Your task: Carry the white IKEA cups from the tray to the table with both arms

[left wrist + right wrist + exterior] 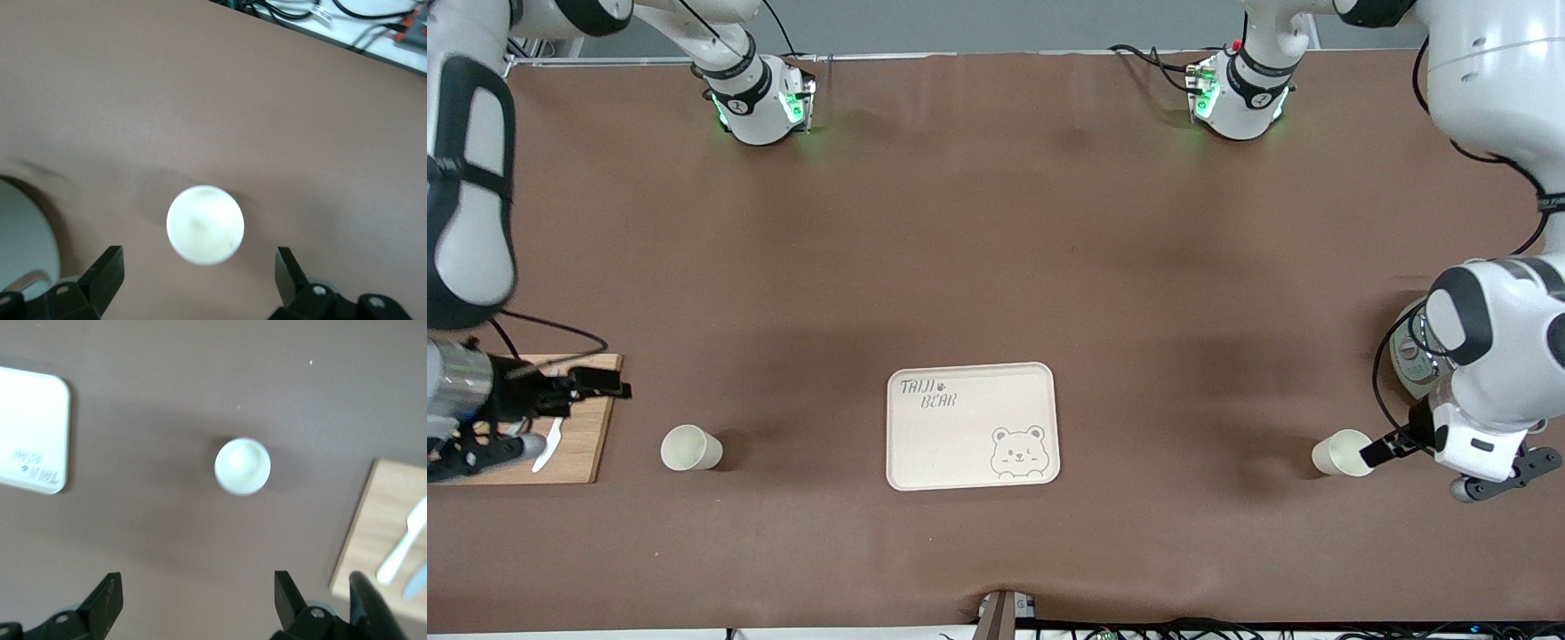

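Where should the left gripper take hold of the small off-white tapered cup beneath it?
Across the side wall just under the round rim, coming straight down. The small off-white tapered cup stands upright, handleless, and the open left gripper already hangs nearly over it.

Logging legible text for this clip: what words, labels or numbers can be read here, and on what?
"TAIJI BEAR": printed on the bear tray, in the corner toward the right arm's end, above a bear drawing.
Small round marks on both arms' wrist sections near the bases: too small to read.
The two cups: no text.
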You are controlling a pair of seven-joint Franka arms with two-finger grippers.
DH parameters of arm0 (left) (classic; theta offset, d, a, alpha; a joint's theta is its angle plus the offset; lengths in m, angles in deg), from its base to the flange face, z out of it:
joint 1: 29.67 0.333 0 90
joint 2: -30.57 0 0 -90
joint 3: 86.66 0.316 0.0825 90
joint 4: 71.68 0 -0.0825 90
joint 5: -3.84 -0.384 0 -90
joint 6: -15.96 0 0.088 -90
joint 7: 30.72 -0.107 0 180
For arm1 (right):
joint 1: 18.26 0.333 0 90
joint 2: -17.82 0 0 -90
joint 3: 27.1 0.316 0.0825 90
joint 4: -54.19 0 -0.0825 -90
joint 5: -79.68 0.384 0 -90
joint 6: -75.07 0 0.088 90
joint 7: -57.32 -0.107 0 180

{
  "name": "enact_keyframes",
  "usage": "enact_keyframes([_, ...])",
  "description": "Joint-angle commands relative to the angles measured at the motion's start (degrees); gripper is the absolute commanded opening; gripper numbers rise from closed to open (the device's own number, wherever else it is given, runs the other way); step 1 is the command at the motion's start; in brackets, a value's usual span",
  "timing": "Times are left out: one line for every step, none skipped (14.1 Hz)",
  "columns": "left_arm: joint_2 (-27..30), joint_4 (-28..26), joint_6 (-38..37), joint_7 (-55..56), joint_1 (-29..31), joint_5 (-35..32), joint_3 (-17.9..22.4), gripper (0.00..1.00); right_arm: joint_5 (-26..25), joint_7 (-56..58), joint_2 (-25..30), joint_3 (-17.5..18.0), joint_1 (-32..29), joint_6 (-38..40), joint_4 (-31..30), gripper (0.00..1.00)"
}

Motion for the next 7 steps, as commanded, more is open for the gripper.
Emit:
enact_keyframes([4.7, -1.7, -4.4, -4.7, 0.3, -0.8, -2.0, 1.0, 0.3, -4.6, 8.5, 0.3, 0.2, 6.9, -2.4, 1.0])
enact_keyframes([6.0, -1.7, -5.3, -7.0, 0.3, -0.8, -2.0, 1.0, 0.3, -6.9, 11.6, 0.2, 0.2, 9.7, -3.0, 1.0])
enact_keyframes([7.1, -1.7, -7.2, -8.1, 0.1, -0.7, -2.1, 1.0, 0.3, -7.9, 14.3, 0.0, -0.1, 12.0, -4.2, 1.0])
enact_keyframes([8.2, -1.7, -8.8, -8.1, 0.2, -0.8, -2.9, 1.0, 0.0, -8.0, 17.4, -0.2, -0.4, 12.5, -6.2, 1.0])
enact_keyframes([9.3, -1.7, -9.9, -8.2, 0.3, -0.8, -3.7, 1.0, -1.0, -8.2, 20.9, -0.4, -0.5, 11.7, -9.6, 1.0])
enact_keyframes([10.3, -1.7, -11.3, -8.3, 0.3, -0.8, -4.2, 1.0, -3.2, -8.9, 23.6, -0.4, -0.6, 10.7, -13.0, 1.0])
enact_keyframes([11.6, -1.8, -13.3, -8.7, 0.2, -0.8, -4.7, 1.0, -4.6, -9.2, 26.1, -0.4, -1.0, 9.7, -16.3, 1.0])
